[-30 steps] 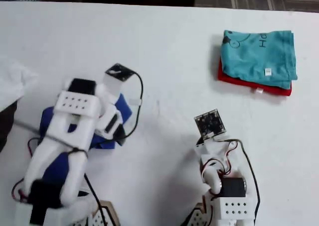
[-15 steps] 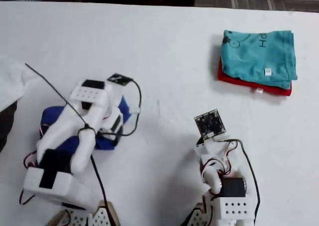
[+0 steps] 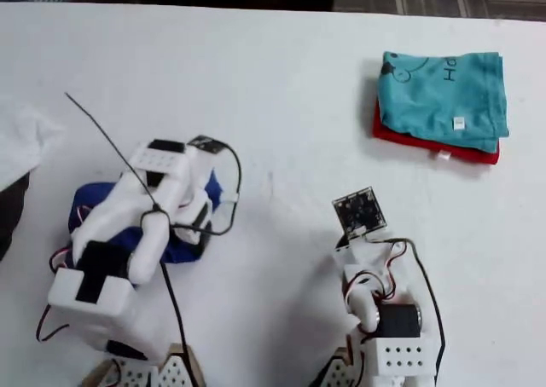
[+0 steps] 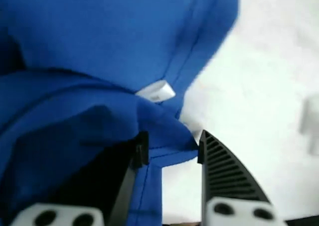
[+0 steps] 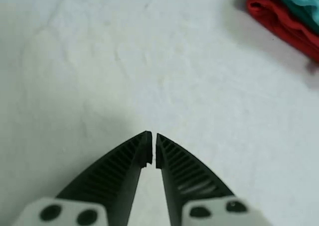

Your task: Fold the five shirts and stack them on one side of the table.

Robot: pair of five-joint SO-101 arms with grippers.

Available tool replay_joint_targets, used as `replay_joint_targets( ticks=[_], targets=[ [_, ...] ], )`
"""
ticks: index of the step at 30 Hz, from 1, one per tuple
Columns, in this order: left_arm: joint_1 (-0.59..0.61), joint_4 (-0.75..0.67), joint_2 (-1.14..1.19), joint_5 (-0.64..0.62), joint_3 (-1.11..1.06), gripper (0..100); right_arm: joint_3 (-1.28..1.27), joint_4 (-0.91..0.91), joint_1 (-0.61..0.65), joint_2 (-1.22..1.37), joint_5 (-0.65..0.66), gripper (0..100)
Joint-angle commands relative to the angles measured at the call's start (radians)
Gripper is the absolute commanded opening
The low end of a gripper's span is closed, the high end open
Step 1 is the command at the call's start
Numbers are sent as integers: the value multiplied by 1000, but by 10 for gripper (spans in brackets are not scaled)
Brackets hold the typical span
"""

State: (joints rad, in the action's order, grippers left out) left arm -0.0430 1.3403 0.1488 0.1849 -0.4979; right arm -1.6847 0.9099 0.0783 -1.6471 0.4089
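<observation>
The white table [image 3: 281,72] carries a folded teal shirt [image 3: 444,89] lying on a red shirt [image 3: 426,141] toward 2 o'clock. Toward 8 o'clock a crumpled blue shirt [image 3: 90,199] lies under the left arm [image 3: 128,225]. The left tool [image 4: 172,149] is open over a fold of it. The right tool [image 5: 153,144], toward 5 o'clock, is clenched on nothing.
</observation>
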Motion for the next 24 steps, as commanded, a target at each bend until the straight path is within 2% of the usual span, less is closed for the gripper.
replay_joint_targets(
  ticks=[1,5,13,16,18,24],
  targets=[
    [-38,31,-87,-3,-1,188,-12,-22,-8,-19,0,21],
    [-34,14,-92,3,-24,188,-12,-22,-8,-19,0,21],
    [-35,-77,60,3,-76,184,-12,-22,-8,-19,0,21],
    [-35,-78,64,3,-73,117,-12,-22,-8,-19,0,21],
    [-34,-64,64,3,-48,21,-12,-22,-8,-19,0,21],
    [-23,120,54,5,117,27,-12,-22,-8,-19,0,21]
  ],
)
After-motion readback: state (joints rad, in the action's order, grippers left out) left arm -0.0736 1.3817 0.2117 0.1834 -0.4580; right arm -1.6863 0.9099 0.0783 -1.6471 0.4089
